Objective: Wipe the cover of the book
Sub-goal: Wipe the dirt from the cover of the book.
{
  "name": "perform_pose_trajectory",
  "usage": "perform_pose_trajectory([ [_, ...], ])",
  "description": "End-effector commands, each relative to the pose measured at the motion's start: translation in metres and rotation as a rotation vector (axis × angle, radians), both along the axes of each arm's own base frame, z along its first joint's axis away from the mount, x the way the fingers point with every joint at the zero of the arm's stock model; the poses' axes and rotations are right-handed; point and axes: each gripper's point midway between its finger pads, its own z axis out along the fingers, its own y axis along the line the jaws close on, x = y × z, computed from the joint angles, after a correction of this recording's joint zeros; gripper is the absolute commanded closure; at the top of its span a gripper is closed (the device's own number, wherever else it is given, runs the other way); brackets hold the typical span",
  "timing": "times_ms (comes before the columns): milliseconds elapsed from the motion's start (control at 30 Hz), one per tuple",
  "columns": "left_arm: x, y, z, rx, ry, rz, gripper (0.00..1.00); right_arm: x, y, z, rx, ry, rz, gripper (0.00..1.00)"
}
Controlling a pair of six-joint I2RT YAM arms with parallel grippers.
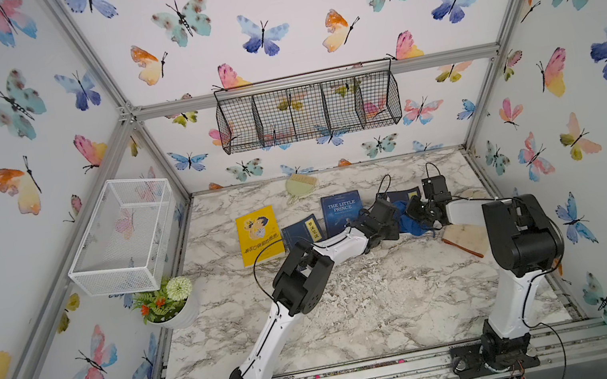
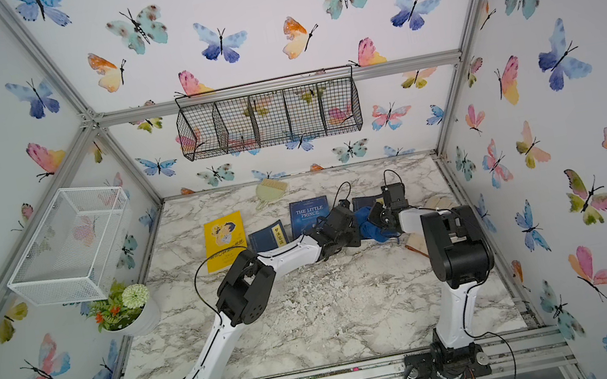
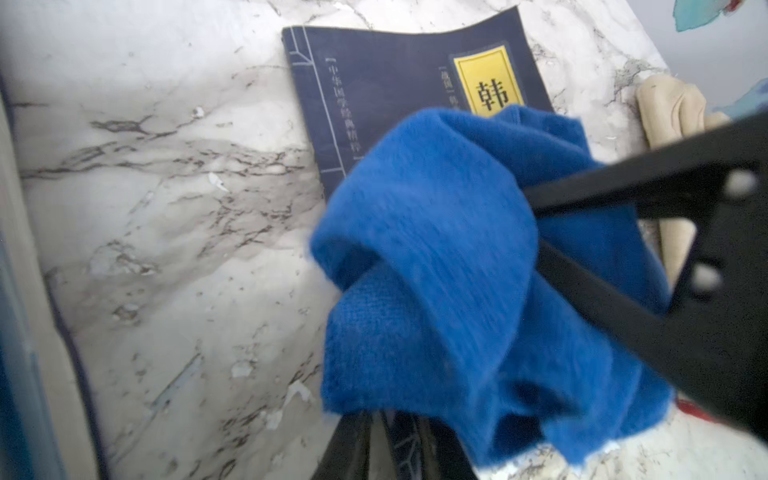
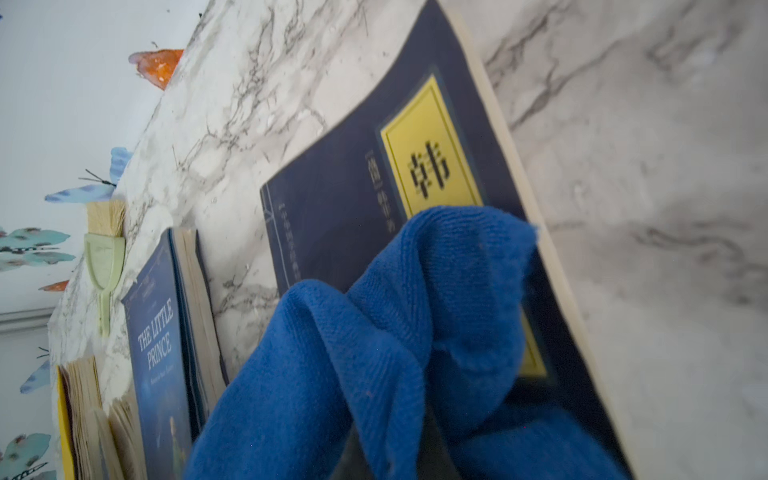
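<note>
one blue cloth sits bunched on part of the navy book at the table's far right, right gripper clenched on it, left gripper grip untellable; wiping looks barely started, most of the cover uncovered.

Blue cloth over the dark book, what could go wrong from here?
The blue cloth is bunched and covers only one end of the dark book, so strokes may miss much of the cover. The left gripper's grip can't be told, and if the book isn't held firmly, dragging may slide it. The left arm and right arm crowd the cloth and might collide.
</note>
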Motion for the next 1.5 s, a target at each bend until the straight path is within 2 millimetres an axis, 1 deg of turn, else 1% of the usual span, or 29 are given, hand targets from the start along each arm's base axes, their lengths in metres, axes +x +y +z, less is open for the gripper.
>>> perform_pose_trajectory([
  [0,-0.032,0.032,-0.058,0.164,0.155,-0.003,0.77,-0.024,-0.006,-0.044,-0.058,0.151,-0.013,0.96],
  [67,-0.033,0.032,-0.058,0.161,0.160,-0.003,0.78,-0.003,-0.008,-0.048,-0.089,0.183,-0.021,0.96],
  [167,-0.036,0.034,-0.062,0.159,0.178,0.002,0.78,0.028,-0.003,-0.057,-0.088,0.203,-0.024,0.96],
  [233,-0.039,0.034,-0.065,0.156,0.188,0.000,0.78,0.042,0.000,-0.060,-0.080,0.208,-0.029,0.96],
  [300,-0.042,0.033,-0.067,0.154,0.196,-0.002,0.78,0.048,0.003,-0.064,-0.064,0.211,-0.032,0.96],
  [367,-0.043,0.033,-0.069,0.151,0.201,-0.001,0.78,0.046,0.004,-0.066,-0.056,0.216,-0.029,0.96],
  [433,-0.043,0.034,-0.069,0.152,0.202,-0.001,0.79,0.036,0.004,-0.068,-0.054,0.223,-0.019,0.96],
  [533,-0.043,0.033,-0.067,0.151,0.199,-0.003,0.79,0.010,0.001,-0.066,-0.060,0.224,-0.006,0.96],
  [700,-0.041,0.032,-0.060,0.142,0.186,-0.003,0.79,-0.037,-0.002,-0.057,-0.055,0.205,0.014,0.96],
  [767,-0.040,0.031,-0.057,0.138,0.182,-0.002,0.79,-0.046,-0.004,-0.055,-0.056,0.196,0.013,0.96],
  [833,-0.039,0.031,-0.055,0.134,0.181,0.000,0.79,-0.039,-0.007,-0.055,-0.076,0.188,0.004,0.96],
  [867,-0.041,0.031,-0.055,0.134,0.183,-0.003,0.79,-0.031,-0.009,-0.054,-0.092,0.192,-0.006,0.96],
  [1067,-0.046,0.034,-0.062,0.150,0.196,-0.004,0.79,0.036,-0.003,-0.061,-0.122,0.211,-0.021,0.96],
  [1100,-0.047,0.034,-0.064,0.153,0.198,-0.004,0.79,0.045,-0.002,-0.063,-0.124,0.220,-0.021,0.96],
  [1167,-0.048,0.034,-0.066,0.155,0.204,-0.004,0.79,0.053,0.001,-0.069,-0.122,0.242,-0.014,0.96],
  [1233,-0.049,0.035,-0.068,0.157,0.210,-0.003,0.79,0.052,0.004,-0.074,-0.110,0.254,0.000,0.96],
  [1267,-0.049,0.034,-0.067,0.156,0.208,-0.003,0.79,0.047,0.002,-0.074,-0.118,0.251,-0.001,0.96],
  [1333,-0.049,0.034,-0.066,0.154,0.206,-0.003,0.79,0.034,0.001,-0.071,-0.110,0.239,-0.001,0.96],
  [1433,-0.048,0.033,-0.064,0.151,0.201,-0.005,0.79,0.010,0.000,-0.066,-0.097,0.237,0.013,0.96],
  [1467,-0.048,0.032,-0.063,0.151,0.198,-0.006,0.79,-0.001,0.000,-0.065,-0.087,0.241,0.022,0.96],
])
